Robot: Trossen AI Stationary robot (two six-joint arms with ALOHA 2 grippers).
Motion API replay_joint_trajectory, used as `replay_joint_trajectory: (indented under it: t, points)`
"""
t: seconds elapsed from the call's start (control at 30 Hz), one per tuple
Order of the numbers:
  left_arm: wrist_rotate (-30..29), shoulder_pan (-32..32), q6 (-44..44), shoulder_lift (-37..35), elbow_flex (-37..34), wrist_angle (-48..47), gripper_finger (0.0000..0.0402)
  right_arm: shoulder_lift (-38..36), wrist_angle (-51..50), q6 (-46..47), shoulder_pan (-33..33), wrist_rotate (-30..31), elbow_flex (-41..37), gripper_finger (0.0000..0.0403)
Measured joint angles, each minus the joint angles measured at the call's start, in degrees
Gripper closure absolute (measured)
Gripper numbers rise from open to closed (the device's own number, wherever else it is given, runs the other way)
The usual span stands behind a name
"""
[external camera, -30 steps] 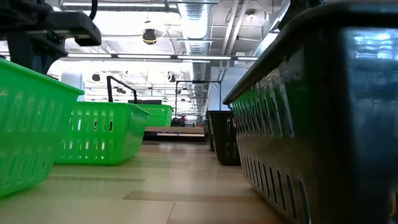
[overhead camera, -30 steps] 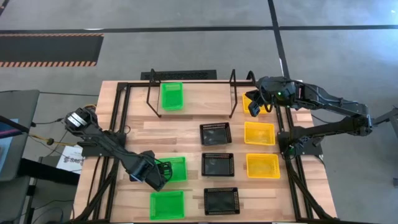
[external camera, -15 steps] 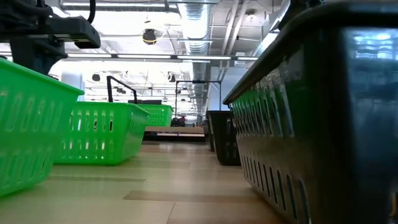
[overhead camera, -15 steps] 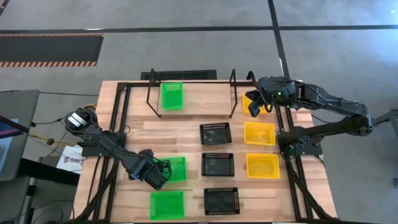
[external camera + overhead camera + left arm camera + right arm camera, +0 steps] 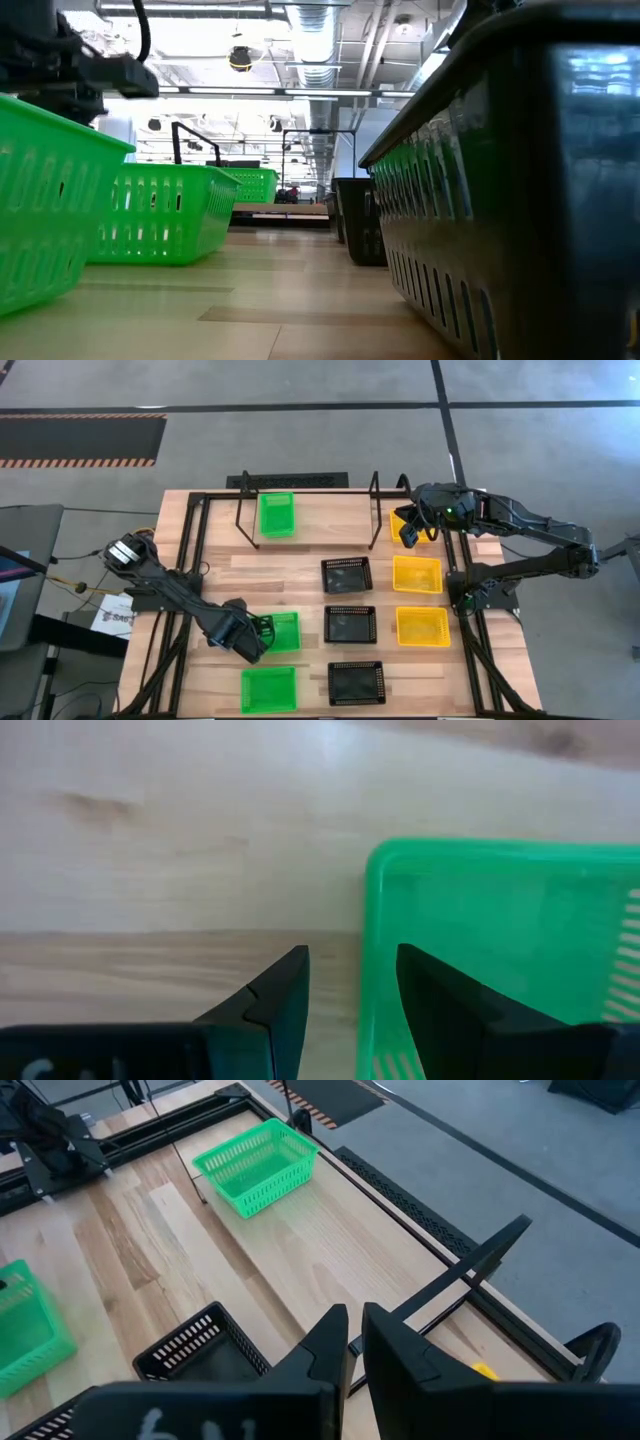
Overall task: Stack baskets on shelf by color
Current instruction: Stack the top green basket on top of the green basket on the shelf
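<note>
left hand (image 5: 350,1010) lower, probably straddling green basket (image 5: 500,950) rim

Bare plank (image 5: 335,520) open between green basket (image 5: 277,514) and yellow basket (image 5: 399,522) on shelf; black wire legs (image 5: 241,510) flank gap; black baskets (image 5: 347,574) crowd table centre.

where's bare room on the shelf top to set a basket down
Free: the shelf plank between the green basket and the right tool over a yellow basket. Crowded: the black and yellow baskets packed in front.
</note>
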Motion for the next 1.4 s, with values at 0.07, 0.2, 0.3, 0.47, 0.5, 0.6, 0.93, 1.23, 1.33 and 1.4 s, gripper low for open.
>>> replay_joint_trajectory:
  t: [0.07,0.2,0.3,0.47,0.5,0.6,0.93,1.23,1.33,1.4]
  points:
    - [0.3,0.0,-0.4,0.0,-2.0,3.4,0.0262,0.0,0.0,0.0,0.0,0.0,0.0,0.0344]
    - [-0.4,0.6,-1.1,0.0,-4.7,6.0,0.0262,0.0,0.0,0.0,0.0,0.0,0.0,0.0344]
    - [-0.9,1.5,-0.2,0.0,-5.1,6.1,0.0262,0.0,0.0,0.0,0.0,0.0,0.0,0.0344]
    - [-1.0,2.6,2.9,0.0,-5.1,6.9,0.0262,0.0,0.0,0.0,0.0,0.0,0.0,0.0344]
    - [-1.0,2.8,3.5,0.0,-5.1,7.2,0.0262,0.0,0.0,0.0,0.0,0.0,0.0,0.0344]
    - [-1.0,3.1,4.8,0.0,-5.1,7.6,0.0262,0.0,0.0,0.0,0.0,0.0,0.0,0.0344]
    - [-1.0,3.4,12.2,0.0,-5.1,10.4,0.0354,0.0,0.0,0.0,0.0,0.0,0.0,0.0344]
    - [-6.8,6.8,25.6,-1.0,2.1,4.4,0.0401,0.0,0.0,0.0,0.0,0.0,0.0,0.0344]
    - [-10.0,9.3,31.1,-2.6,9.8,-7.4,0.0401,0.0,-0.1,0.0,0.0,0.0,0.0,0.0344]
    - [-12.9,11.1,35.1,-3.7,16.1,-16.7,0.0401,0.0,-0.1,0.0,0.0,0.0,0.0,0.0344]
